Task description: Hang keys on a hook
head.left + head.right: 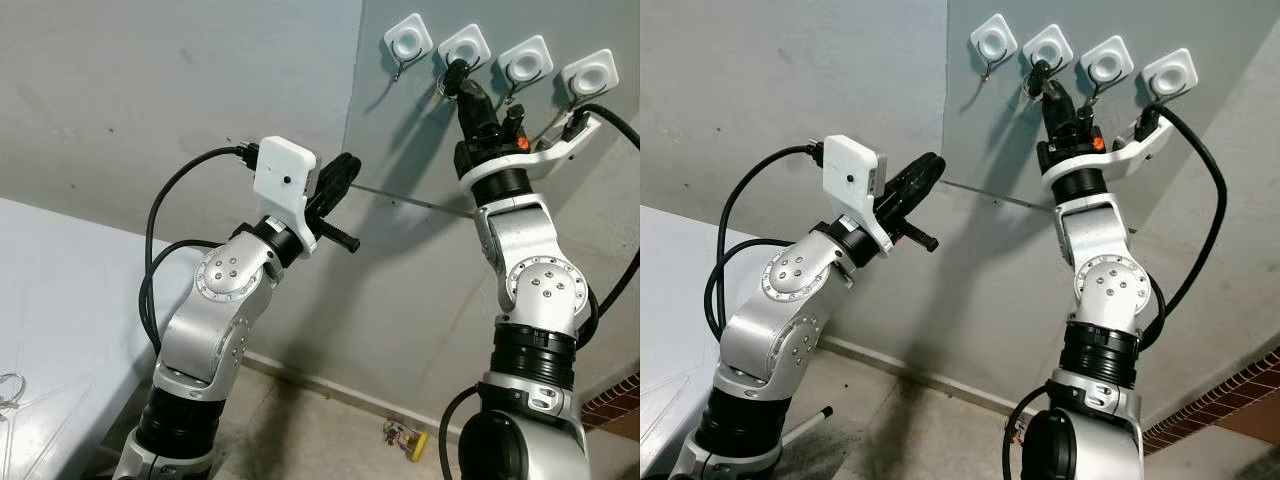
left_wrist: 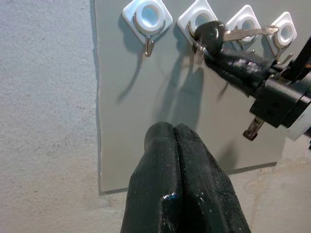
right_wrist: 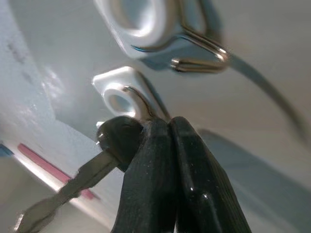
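Four white hook pads with wire hooks sit in a row on a grey wall panel (image 1: 420, 150). My right gripper (image 1: 458, 76) is raised to the second hook from the left (image 1: 463, 45) and is shut on a key. The key's black head (image 3: 116, 138) lies right against that hook's wire (image 3: 141, 104), and its metal blade (image 3: 73, 187) sticks out sideways. I cannot tell whether the key hangs on the wire. My left gripper (image 1: 346, 170) is shut and holds nothing. It points at the panel, lower and to the left of the hooks.
The first hook (image 1: 408, 42), third hook (image 1: 526, 60) and fourth hook (image 1: 590, 73) hang bare. A white tabletop (image 1: 60, 300) lies at lower left. A small colourful object (image 1: 405, 437) lies on the floor by the wall base. Brick flooring (image 1: 620, 405) shows at lower right.
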Motion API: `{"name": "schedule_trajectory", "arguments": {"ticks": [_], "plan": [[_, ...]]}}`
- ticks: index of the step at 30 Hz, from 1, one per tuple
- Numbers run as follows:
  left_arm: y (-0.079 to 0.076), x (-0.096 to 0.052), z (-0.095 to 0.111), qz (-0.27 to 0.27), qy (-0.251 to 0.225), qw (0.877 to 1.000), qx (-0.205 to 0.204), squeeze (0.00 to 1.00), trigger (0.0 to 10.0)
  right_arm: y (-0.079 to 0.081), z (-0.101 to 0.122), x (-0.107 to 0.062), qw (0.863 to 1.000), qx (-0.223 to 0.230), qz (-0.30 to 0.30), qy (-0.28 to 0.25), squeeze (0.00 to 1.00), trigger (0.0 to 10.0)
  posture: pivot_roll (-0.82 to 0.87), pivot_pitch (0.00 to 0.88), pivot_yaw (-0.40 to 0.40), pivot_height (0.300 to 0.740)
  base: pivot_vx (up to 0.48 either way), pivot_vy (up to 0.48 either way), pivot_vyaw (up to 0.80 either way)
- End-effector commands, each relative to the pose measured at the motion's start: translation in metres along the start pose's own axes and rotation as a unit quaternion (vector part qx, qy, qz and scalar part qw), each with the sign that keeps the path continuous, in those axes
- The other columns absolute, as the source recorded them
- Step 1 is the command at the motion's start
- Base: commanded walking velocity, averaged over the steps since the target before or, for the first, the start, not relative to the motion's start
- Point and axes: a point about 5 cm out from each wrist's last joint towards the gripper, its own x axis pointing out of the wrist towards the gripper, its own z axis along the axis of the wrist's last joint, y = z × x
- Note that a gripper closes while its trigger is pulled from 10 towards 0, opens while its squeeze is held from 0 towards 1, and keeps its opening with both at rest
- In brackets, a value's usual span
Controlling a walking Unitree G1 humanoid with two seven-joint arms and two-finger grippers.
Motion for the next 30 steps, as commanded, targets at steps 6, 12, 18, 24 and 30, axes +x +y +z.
{"name": "schedule_trajectory", "arguments": {"ticks": [6,12,18,24,30], "plan": [[0.001,-0.001,0.009,0.008,-0.014,1.0,0.003,0.0,10.0,-0.013,-0.007,-0.001,0.997,-0.032,-0.055,0.041,0.0,10.0,-0.01,0.073,-0.033,0.74,0.0,0.0,0.0],[0.003,-0.002,0.01,0.015,-0.015,1.0,-0.001,0.0,10.0,-0.018,-0.008,-0.006,0.996,-0.055,-0.062,0.046,0.0,10.0,-0.01,0.078,-0.034,0.74,0.0,0.0,0.0],[0.006,-0.002,0.009,0.024,-0.015,1.0,-0.001,0.0,10.0,-0.013,-0.01,-0.014,0.97,-0.233,-0.034,0.056,1.0,10.0,-0.01,0.079,-0.034,0.74,0.0,0.0,0.0],[0.008,-0.003,0.005,0.032,-0.008,0.999,0.004,0.0,10.0,-0.015,-0.013,-0.026,0.939,-0.339,-0.022,0.059,1.0,10.0,-0.02,0.073,-0.034,0.74,0.0,0.0,0.0],[0.013,-0.005,-0.005,0.047,0.006,0.999,0.005,0.0,10.0,-0.026,-0.014,-0.041,0.919,-0.387,-0.039,0.067,1.0,10.0,-0.02,0.066,-0.032,0.74,0.0,0.0,0.0]]}}
